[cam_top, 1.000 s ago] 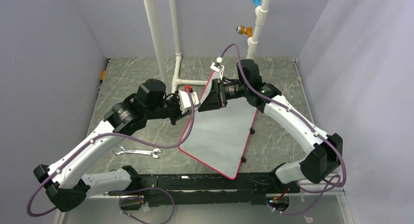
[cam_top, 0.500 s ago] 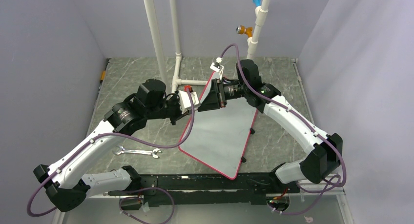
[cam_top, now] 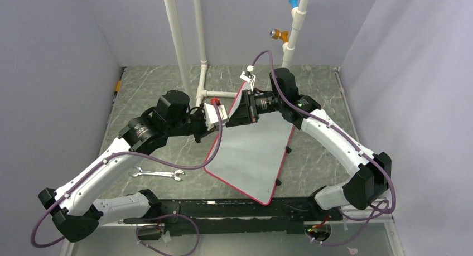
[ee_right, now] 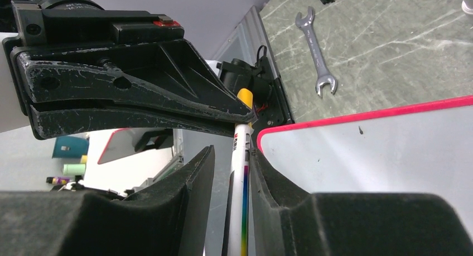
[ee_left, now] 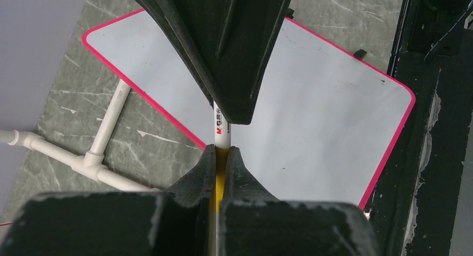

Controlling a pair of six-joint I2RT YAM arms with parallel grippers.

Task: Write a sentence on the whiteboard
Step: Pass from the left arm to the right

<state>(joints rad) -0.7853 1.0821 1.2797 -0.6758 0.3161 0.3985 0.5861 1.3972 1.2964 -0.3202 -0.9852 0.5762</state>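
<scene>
One marker [ee_left: 221,128], one end hidden: left hand [ee_left: 222,153] clenched on it, right hand [ee_right: 231,151] around it, grip unclear.

The whiteboard [cam_top: 254,155] is pale grey-white with a thin red rim. The marker [ee_right: 239,167] is white, yellow-ended, rainbow-striped. The table [cam_top: 156,83] is grey-green marble, pale-veined.

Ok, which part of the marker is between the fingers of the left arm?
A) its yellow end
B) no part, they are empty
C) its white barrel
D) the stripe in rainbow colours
A: in the left wrist view the left fingers are shut on the yellow end of the marker, and its white barrel sticks out beyond them.
</scene>
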